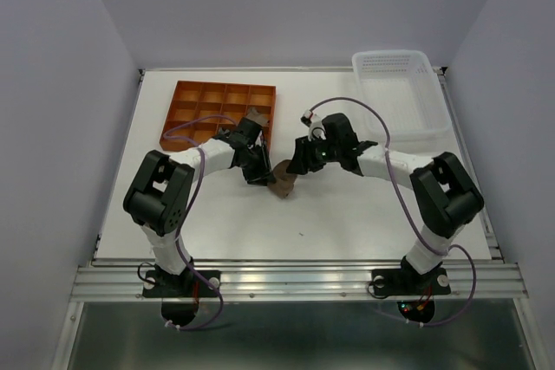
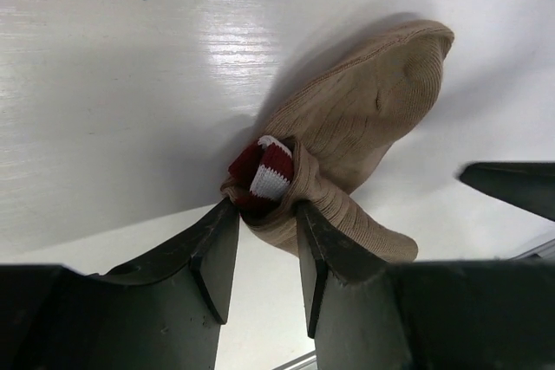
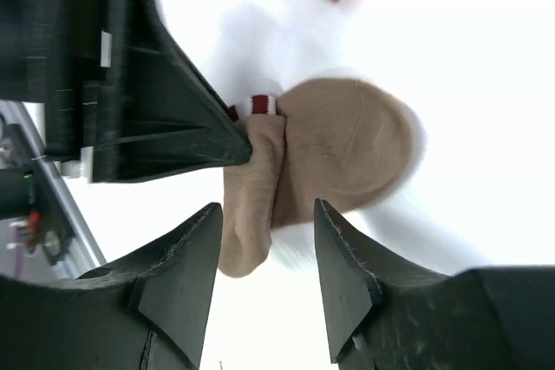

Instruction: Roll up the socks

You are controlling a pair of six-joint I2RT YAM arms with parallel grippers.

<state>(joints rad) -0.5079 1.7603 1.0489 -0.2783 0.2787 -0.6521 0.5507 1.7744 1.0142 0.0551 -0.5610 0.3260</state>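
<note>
The white desk (image 1: 364, 214) carries a white basket (image 1: 395, 84) at its far right corner and an orange tray (image 1: 221, 110) toward its far left. Near the middle, the left end effector (image 2: 264, 218) pinches the tan sock (image 2: 373, 110) at its red-and-white striped end. The right end effector (image 3: 267, 214) is spread close by.

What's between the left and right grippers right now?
The tan sock, its striped cuff pinched by the left gripper; right gripper open. Wrist views show it.

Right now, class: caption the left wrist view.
Left gripper pinching the tan sock at its red-striped end, on the table.
</note>
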